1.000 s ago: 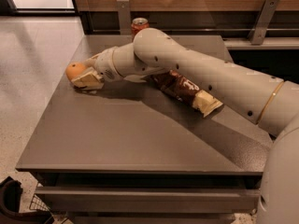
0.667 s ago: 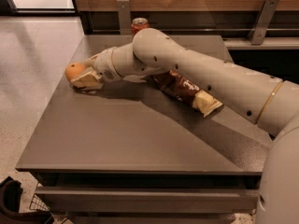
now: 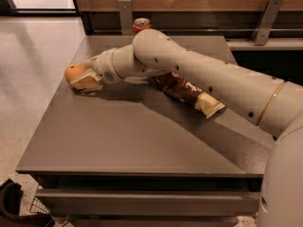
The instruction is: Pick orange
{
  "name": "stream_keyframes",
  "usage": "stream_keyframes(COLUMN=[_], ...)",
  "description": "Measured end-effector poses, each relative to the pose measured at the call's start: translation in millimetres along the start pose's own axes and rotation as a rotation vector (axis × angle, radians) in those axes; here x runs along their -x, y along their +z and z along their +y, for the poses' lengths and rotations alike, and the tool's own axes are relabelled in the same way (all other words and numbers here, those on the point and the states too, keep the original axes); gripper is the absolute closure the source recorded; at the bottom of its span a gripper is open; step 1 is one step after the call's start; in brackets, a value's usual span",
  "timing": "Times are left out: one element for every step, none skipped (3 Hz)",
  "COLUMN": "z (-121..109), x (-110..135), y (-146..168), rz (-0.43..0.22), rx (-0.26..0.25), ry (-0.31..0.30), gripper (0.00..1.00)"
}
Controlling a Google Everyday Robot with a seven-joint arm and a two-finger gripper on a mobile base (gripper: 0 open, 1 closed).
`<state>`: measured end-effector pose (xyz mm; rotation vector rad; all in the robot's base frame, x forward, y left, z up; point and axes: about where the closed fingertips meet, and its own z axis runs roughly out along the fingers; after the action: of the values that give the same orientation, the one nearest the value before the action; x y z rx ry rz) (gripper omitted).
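At table's (image 3: 118, 141) edge, orange (image 3: 74, 73) abuts pincer's (image 3: 82, 81) tip.

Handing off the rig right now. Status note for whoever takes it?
Gripper: low at the left edge of the dark grey table, right against the small round orange fruit.
Orange: at the gripper's tip, close to the tabletop, not visibly lifted.
Also there: red soda can at the back edge, brown snack bag partly under the arm.
Done: reach to the orange.
Left: confirm the grasp, lift clear.
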<state>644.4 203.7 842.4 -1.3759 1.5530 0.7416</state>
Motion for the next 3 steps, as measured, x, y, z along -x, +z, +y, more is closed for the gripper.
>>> stream_keyframes(z=[0, -1, -6], x=[2, 21, 45], y=[-1, -12, -35], rz=[-0.001, -0.009, -0.031], rx=[0.004, 0.036, 0.056], ry=[-0.002, -0.023, -0.048], gripper=[1.0, 1.0, 1.0])
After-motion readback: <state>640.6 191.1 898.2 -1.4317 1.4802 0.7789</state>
